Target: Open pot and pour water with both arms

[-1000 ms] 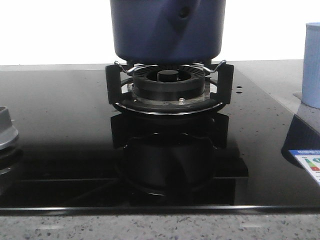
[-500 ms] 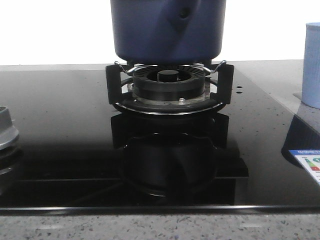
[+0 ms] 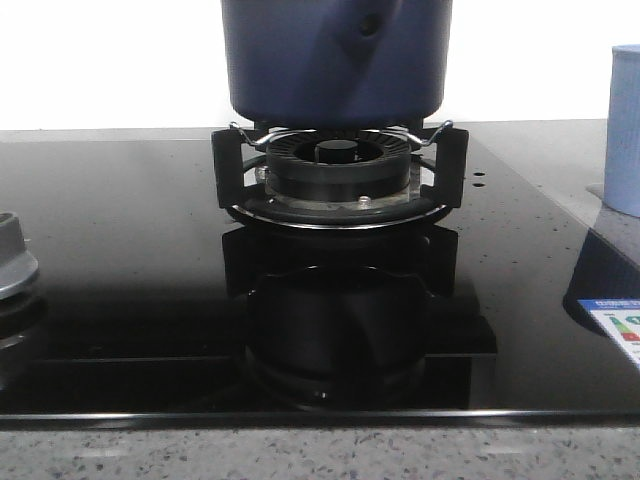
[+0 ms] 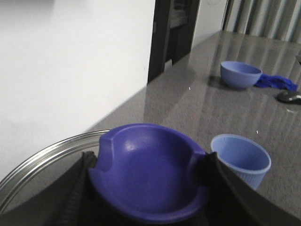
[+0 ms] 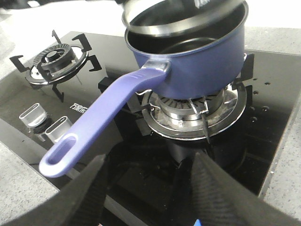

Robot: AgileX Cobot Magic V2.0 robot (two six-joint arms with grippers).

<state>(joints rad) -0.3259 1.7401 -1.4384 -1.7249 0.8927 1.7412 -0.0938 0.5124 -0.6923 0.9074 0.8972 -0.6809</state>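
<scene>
The dark navy pot [image 3: 335, 60] stands on the burner grate [image 3: 338, 175]; its top is cut off in the front view. In the right wrist view the pot [image 5: 197, 61] shows its long lavender handle [image 5: 99, 122] pointing toward the stove front. A glass lid [image 5: 183, 16] with a steel rim hangs tilted just above the pot's mouth. My left gripper [image 4: 146, 162] is shut on the lid's purple-blue knob [image 4: 150, 188]; the lid's rim [image 4: 47, 157] shows beside it. My right gripper [image 5: 149, 160] is open and empty, above the cooktop's front, beside the handle's end.
A pale blue cup [image 3: 625, 130] stands on the counter right of the stove, also in the left wrist view [image 4: 241, 157]. A blue bowl [image 4: 240, 74] and blue cloth [image 4: 277, 82] lie farther off. A second burner [image 5: 56, 59] and two knobs [image 5: 33, 115] are on the cooktop.
The pot has not moved on the burner. Only the dark reflection in the glass cooktop below it has shifted slightly.
</scene>
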